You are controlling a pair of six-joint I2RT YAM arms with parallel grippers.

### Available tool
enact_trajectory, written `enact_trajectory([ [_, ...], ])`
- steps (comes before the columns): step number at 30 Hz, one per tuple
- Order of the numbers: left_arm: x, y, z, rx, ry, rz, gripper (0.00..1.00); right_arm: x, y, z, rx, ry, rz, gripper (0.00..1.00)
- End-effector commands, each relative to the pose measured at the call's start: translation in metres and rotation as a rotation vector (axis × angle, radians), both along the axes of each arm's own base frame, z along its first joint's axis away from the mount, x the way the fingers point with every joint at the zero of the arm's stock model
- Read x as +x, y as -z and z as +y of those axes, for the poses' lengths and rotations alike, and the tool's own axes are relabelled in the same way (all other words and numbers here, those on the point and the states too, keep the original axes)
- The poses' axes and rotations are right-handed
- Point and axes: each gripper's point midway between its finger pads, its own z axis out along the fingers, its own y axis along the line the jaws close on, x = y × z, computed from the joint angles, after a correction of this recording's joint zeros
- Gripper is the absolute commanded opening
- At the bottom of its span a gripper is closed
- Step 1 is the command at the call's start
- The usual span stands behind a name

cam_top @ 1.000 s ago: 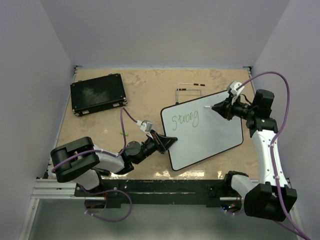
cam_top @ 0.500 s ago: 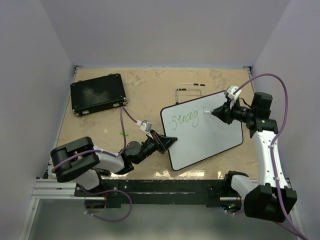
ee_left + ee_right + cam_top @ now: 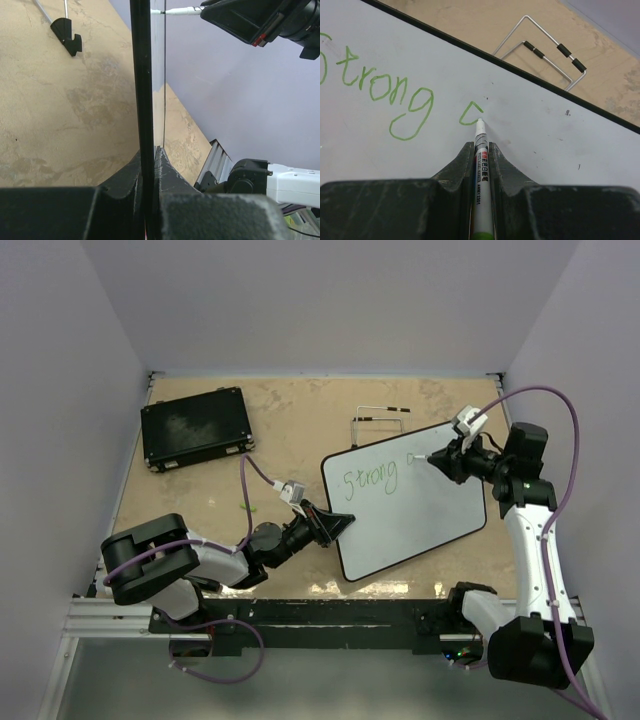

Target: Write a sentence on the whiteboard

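Note:
The whiteboard (image 3: 420, 515) lies tilted on the table's right half, and my left gripper (image 3: 343, 521) is shut on its near-left rim. In the left wrist view that black rim (image 3: 141, 75) runs edge-on between the jaws of the left gripper (image 3: 149, 155). The sentence (image 3: 370, 480) reads "Strong" (image 3: 380, 90) in green, followed by a small open loop (image 3: 470, 114). My right gripper (image 3: 438, 459) is shut on a white marker (image 3: 481, 150), whose tip touches the board (image 3: 545, 135) at the loop's right end.
A flat black case (image 3: 195, 427) lies at the far left. A wire stand (image 3: 378, 422) sits just behind the board's far edge, also visible in the right wrist view (image 3: 545, 55). A small green item (image 3: 250, 507) lies near the left arm's cable. Walls enclose the table.
My right gripper carried the marker tip down and back up just right of "Strong", leaving a small green loop there. The left arm and the board stayed still.

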Motion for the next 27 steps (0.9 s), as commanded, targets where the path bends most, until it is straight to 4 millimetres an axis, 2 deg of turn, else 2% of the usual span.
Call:
enact_trajectory([
  [1, -0.005, 0.003, -0.001, 0.073, 0.032, -0.103, 0.00, 0.014, -0.021, -0.003, -0.001, 0.020, -0.071, 0.00],
  [13, -0.005, 0.004, -0.003, 0.075, 0.036, -0.103, 0.00, 0.009, -0.012, 0.001, 0.000, -0.017, -0.052, 0.00],
  [24, -0.005, 0.005, -0.003, 0.076, 0.037, -0.102, 0.00, -0.011, 0.016, -0.002, -0.080, -0.048, 0.024, 0.00],
  [27, -0.005, 0.005, -0.003, 0.076, 0.037, -0.102, 0.00, -0.013, 0.017, -0.005, -0.099, -0.037, 0.024, 0.00],
])
